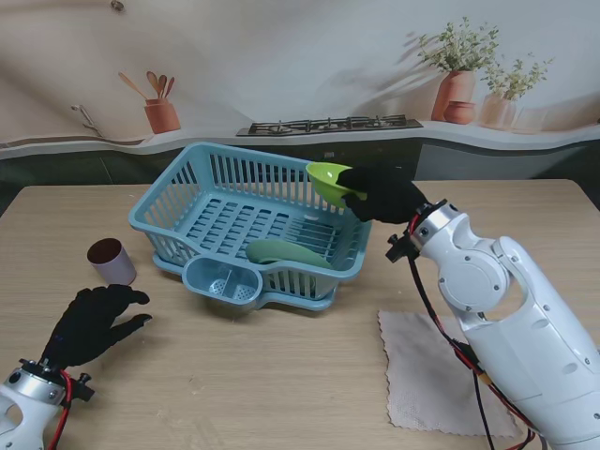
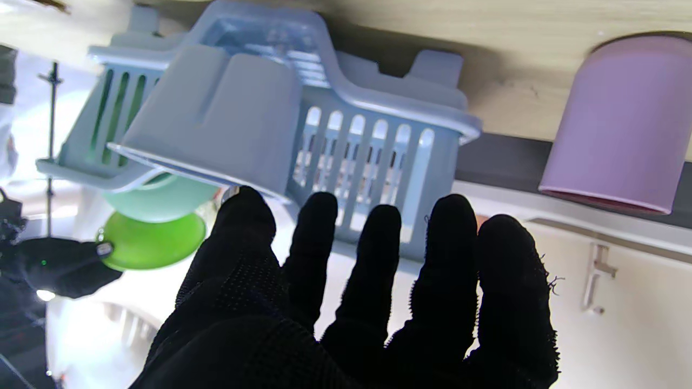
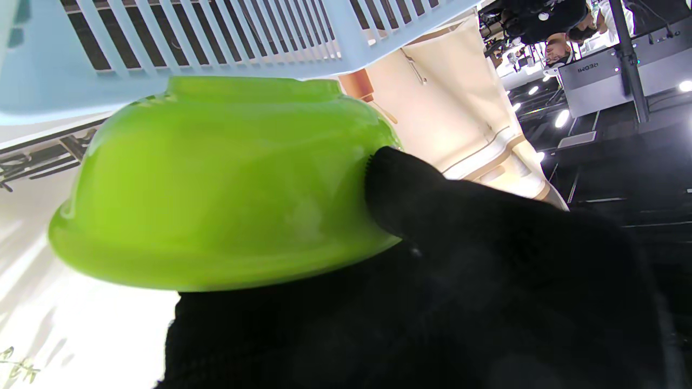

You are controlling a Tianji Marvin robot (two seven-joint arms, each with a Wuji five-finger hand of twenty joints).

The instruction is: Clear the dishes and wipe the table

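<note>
My right hand (image 1: 386,194) is shut on a lime green bowl (image 1: 334,181), holding it over the right rim of the blue dish rack (image 1: 202,175). The right wrist view shows that bowl (image 3: 216,183) pinched by a black-gloved finger, with the rack (image 3: 59,92) close behind. A pale green bowl (image 1: 281,251) lies inside the rack near its front wall. A pink cup (image 1: 112,261) stands on the table left of the rack. My left hand (image 1: 92,322) is held partly open above the table, nearer to me than the cup. In the left wrist view its fingers (image 2: 324,254) spread toward the rack (image 2: 259,140) and the cup (image 2: 621,124).
A beige cloth (image 1: 441,375) lies flat on the table at the right, partly under my right arm. The rack has a cutlery cup (image 1: 221,278) at its front. The wooden table (image 1: 281,375) ends at a dark counter edge behind the rack.
</note>
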